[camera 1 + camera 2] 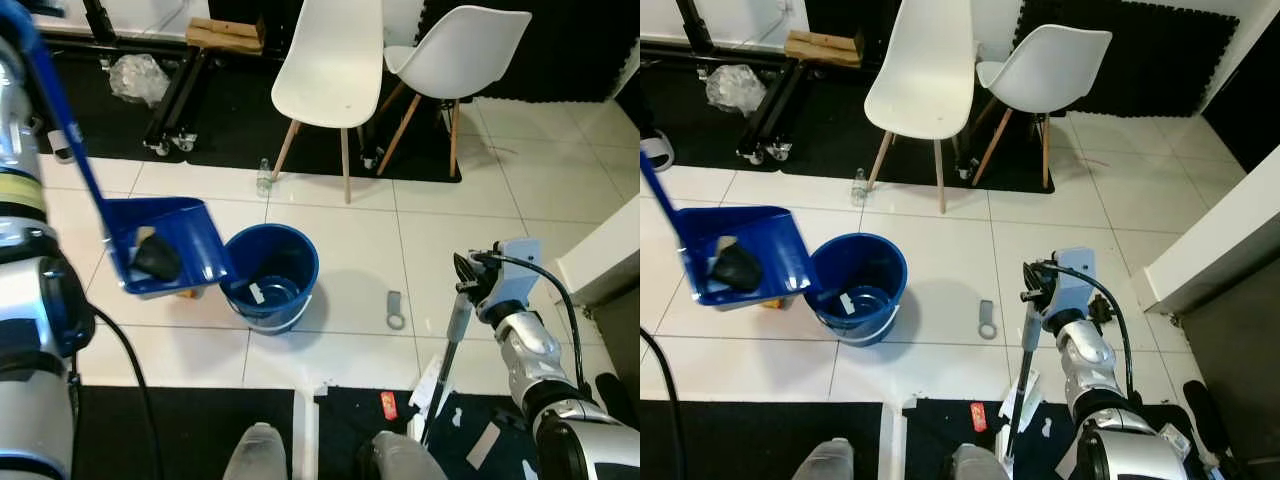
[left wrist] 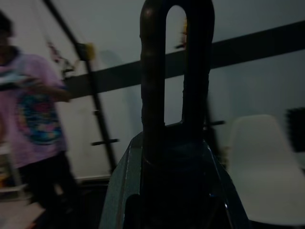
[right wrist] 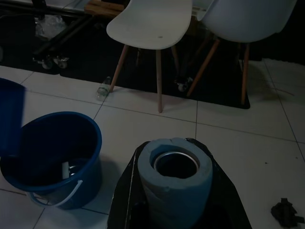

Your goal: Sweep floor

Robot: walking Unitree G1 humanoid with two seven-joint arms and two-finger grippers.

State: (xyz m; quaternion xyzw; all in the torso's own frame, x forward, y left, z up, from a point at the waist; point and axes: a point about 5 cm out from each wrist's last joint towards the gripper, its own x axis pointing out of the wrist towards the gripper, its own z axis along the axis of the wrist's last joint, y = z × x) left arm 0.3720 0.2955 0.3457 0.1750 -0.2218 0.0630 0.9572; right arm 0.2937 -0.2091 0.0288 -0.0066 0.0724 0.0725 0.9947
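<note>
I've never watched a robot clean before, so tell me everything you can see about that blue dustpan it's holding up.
The blue dustpan looks like glossy plastic, a scoop with raised side walls on a long blue handle running up toward the robot's left arm. It is lifted off the white tiled floor and tilted, its open edge meeting the rim of the blue bucket beside it. A dark lump of debris sits inside the pan, with a paler scrap near it.

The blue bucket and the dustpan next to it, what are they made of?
Both look like moulded plastic. The bucket has smooth, slightly glossy blue walls and a thin white bail handle. The dustpan, held tilted beside the rim, shows the same uniform blue with thin, rigid walls and soft reflections.
</note>
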